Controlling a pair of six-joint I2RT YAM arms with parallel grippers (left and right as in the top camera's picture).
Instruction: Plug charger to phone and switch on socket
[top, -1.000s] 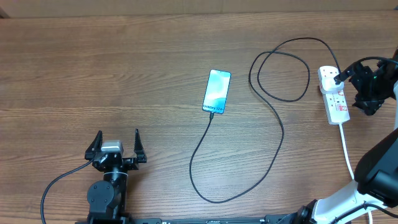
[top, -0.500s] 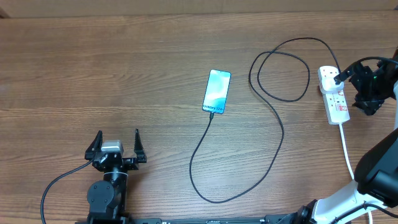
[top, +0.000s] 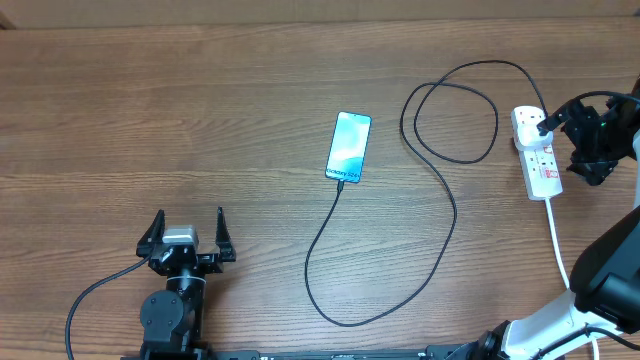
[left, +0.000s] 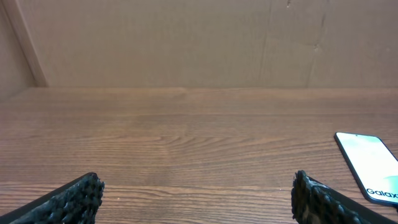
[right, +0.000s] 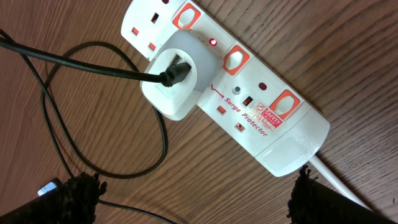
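Note:
The phone (top: 349, 147) lies face up mid-table, screen lit blue; the left wrist view catches it at the right edge (left: 370, 168). The charger cable (top: 455, 215) meets the phone's near edge, loops over the table and ends in a white adapter (right: 177, 74) plugged into the socket (top: 537, 152). On the socket (right: 249, 106) a small red light (right: 213, 42) glows beside the adapter. My right gripper (top: 575, 142) hovers open at the socket's right side, nothing between its fingers (right: 193, 186). My left gripper (top: 189, 215) hovers open near the front edge, far from the phone, and is empty (left: 196, 186).
A thick white cord (top: 560, 250) runs from the socket toward the front right and shows under the right finger (right: 329, 174). Cable loops (right: 81, 62) lie left of the socket. A brown wall (left: 199, 43) closes the table's far side.

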